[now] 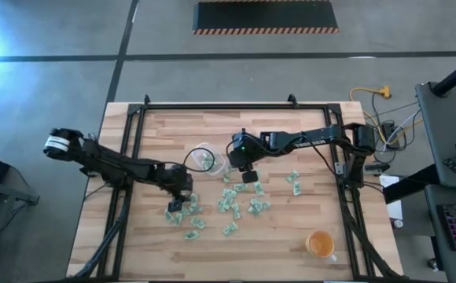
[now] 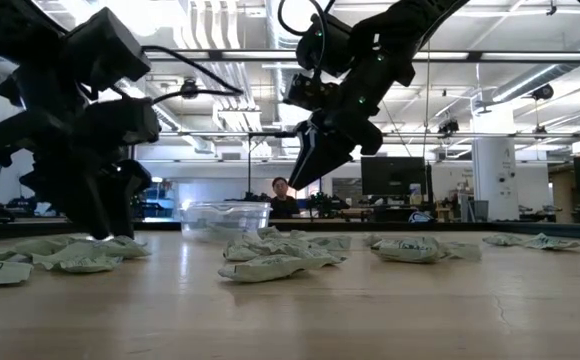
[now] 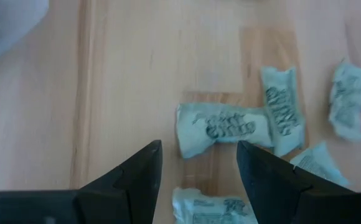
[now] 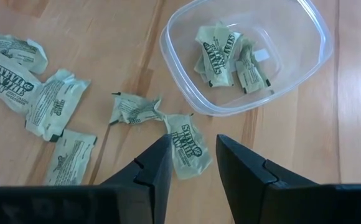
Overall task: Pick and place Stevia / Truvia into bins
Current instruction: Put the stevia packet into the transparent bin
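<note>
Several pale green Stevia packets (image 1: 240,200) lie scattered flat on the wooden table. The clear bin (image 4: 174,74) stands on the table's far side and has a few packets (image 4: 221,53) in it. My left gripper (image 3: 199,149) is open and low over the left end of the scatter. One packet (image 3: 224,127) lies just beyond its fingertips and another (image 3: 211,208) lies between the fingers. My right gripper (image 4: 193,140) is open and raised clear of the table (image 2: 305,180), beside the bin, above a crumpled packet (image 4: 187,149).
An orange cup (image 1: 320,244) stands near the table's front right corner. A black frame (image 1: 212,106) runs round the table's edges. Bare wood lies at the front left and along the far edge. A person (image 2: 282,197) shows in the room behind.
</note>
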Robot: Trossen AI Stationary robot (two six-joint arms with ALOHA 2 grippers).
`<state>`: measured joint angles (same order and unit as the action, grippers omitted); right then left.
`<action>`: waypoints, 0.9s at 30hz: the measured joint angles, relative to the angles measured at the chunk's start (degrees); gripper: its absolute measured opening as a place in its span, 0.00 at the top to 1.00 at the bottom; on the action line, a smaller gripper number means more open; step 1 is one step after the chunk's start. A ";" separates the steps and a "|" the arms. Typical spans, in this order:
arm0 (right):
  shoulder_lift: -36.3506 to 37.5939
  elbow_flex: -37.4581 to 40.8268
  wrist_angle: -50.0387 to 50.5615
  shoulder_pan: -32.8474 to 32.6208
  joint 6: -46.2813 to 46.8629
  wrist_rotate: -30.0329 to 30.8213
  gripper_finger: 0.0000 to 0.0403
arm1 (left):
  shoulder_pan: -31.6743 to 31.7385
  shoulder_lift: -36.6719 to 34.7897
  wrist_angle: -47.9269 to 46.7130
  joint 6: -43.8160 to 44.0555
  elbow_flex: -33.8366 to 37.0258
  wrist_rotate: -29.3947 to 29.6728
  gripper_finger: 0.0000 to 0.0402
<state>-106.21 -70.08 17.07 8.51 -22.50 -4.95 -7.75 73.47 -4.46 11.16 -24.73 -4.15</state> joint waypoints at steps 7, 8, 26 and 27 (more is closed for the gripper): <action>0.00 0.00 0.17 0.00 0.02 0.00 0.72 | 0.00 0.54 1.39 -1.29 0.02 0.21 0.52; 0.00 0.00 0.19 0.00 0.00 0.00 0.73 | 0.00 0.84 1.25 -1.29 0.02 0.22 0.52; 0.00 0.00 0.38 0.00 0.00 0.00 0.73 | 0.02 3.34 3.88 -5.77 0.00 0.28 0.63; 0.00 0.00 0.37 0.00 0.00 0.00 0.73 | 0.00 3.34 3.90 -6.01 0.00 0.19 0.66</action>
<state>-106.21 -70.08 17.44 8.51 -22.50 -4.95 -7.75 76.82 -0.56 5.15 -24.73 -3.96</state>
